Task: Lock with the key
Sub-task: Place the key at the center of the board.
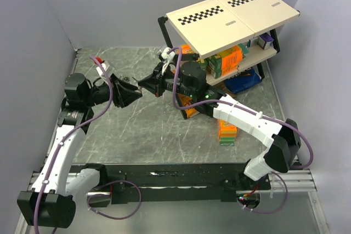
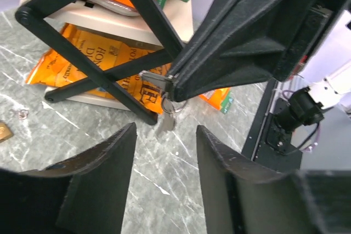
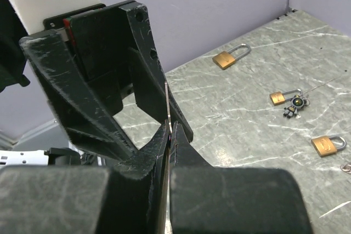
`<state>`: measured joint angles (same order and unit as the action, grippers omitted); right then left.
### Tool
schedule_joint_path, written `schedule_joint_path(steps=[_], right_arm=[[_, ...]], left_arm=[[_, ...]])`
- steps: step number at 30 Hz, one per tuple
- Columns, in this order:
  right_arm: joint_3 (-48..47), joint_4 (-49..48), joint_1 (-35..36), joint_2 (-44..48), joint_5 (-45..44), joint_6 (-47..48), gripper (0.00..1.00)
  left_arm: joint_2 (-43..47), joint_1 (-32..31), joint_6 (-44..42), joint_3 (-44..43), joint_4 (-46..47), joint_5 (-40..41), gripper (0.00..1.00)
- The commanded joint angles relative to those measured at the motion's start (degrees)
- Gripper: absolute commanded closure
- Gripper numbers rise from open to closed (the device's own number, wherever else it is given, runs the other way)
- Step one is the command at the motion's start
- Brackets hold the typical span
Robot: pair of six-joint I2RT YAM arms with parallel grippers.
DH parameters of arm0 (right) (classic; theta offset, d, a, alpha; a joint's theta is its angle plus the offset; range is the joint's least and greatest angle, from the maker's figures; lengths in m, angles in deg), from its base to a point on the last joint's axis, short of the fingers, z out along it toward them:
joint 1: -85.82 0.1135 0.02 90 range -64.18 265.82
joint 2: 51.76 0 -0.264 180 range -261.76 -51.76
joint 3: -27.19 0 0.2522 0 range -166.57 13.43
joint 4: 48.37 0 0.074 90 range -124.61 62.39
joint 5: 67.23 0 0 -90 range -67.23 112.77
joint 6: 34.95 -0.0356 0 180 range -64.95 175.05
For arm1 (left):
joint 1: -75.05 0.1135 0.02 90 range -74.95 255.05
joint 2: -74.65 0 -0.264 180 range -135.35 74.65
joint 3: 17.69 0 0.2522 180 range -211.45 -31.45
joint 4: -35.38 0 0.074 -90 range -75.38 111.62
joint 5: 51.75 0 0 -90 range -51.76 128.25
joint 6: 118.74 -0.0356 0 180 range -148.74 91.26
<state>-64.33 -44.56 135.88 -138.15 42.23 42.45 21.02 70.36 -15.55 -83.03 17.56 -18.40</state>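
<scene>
My right gripper (image 1: 144, 85) (image 3: 169, 127) is shut on a thin silver key (image 3: 166, 100), held with its blade pointing sideways above the table. In the left wrist view the same key (image 2: 155, 79) sticks out of the right gripper's tips with a key ring (image 2: 171, 106) hanging below. My left gripper (image 1: 134, 92) (image 2: 165, 130) is open and empty, tip to tip with the right one, its jaws on either side of the key just short of it. Three brass padlocks (image 3: 230, 57) (image 3: 283, 97) (image 3: 326, 144) lie on the table beyond, none in a gripper.
A black-framed shelf (image 1: 230, 15) with orange and green boxes stands at the back right; its crossed legs (image 2: 109, 42) are close behind the key. An orange box (image 1: 227, 131) lies on the table. A small key bunch (image 3: 296, 104) lies by the middle padlock.
</scene>
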Motion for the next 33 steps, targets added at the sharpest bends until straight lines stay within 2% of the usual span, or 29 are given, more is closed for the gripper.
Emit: schedule_joint_path(steps=[1, 7, 11, 13, 17, 19, 20, 21, 23, 24, 26, 27, 29, 33], right_arm=[[-1.79, -2.79, 0.47, -0.09, -0.22, -0.94, 1.0], [-1.0, -2.79, 0.56, 0.17, -0.39, -0.41, 1.0], [-0.73, -2.44, 0.56, 0.17, 0.13, -0.85, 1.0], [-0.64, -2.35, 0.47, 0.17, 0.22, -1.11, 1.0], [-0.82, -1.74, 0.47, -0.09, 0.31, -1.11, 1.0], [-1.17, -1.38, 0.47, -0.27, 0.49, -1.11, 1.0], [-1.26, -1.12, 0.3, -0.27, 0.49, -1.11, 0.97], [-1.26, -1.03, 0.3, -0.27, 0.49, -1.02, 0.83], [-1.61, 0.02, 0.04, -0.36, 0.4, -0.76, 0.62], [-1.87, 0.37, -0.23, -0.27, 0.14, -0.58, 0.44], [-2.14, 0.9, -0.75, 0.25, -0.48, 0.38, 0.3], [-2.14, 1.34, -0.93, 0.43, -0.57, 1.34, 0.19], [-2.14, 1.95, -1.54, 1.13, -0.13, 2.14, 0.12], [-1.26, 3.71, -1.81, 2.98, 2.5, 4.24, 0.06]], left_arm=[[-0.34, -0.94, 0.43, -0.2, 2.73, 2.94, 0.49], [-1.13, -2.25, 1.84, -0.2, 3.62, 3.82, 0.6], [-0.69, -2.69, 1.84, 0.33, 3.61, 4.08, 0.75], [-0.08, -2.78, 1.92, 0.33, 3.62, 4.26, 0.79], [0.54, -2.78, 2.54, 0.16, 5.2, 4.08, 0.99], [1.06, -2.78, 2.45, -0.19, 4.76, 3.47, 0.99], [1.24, -2.78, 2.45, -0.37, 4.5, 3.29, 0.99], [1.42, -2.78, 2.28, -0.55, 4.23, 3.29, 0.99], [1.51, -2.78, 1.4, -1.16, 0.29, 3.99, 0.99], [1.42, -2.52, 1.05, -1.25, -1.03, 4.26, 0.99], [0.98, -1.29, -1.14, -1.69, -5.69, 3.3, 0.99], [0.72, -0.85, -2.54, -1.95, -7.27, 3.38, 0.99], [0.28, 1.78, -3.17, -1.87, -10.53, 2.68, 0.99], [-5.32, 8.72, -7.72, -5.27, -16.67, 5.13, 0.99]])
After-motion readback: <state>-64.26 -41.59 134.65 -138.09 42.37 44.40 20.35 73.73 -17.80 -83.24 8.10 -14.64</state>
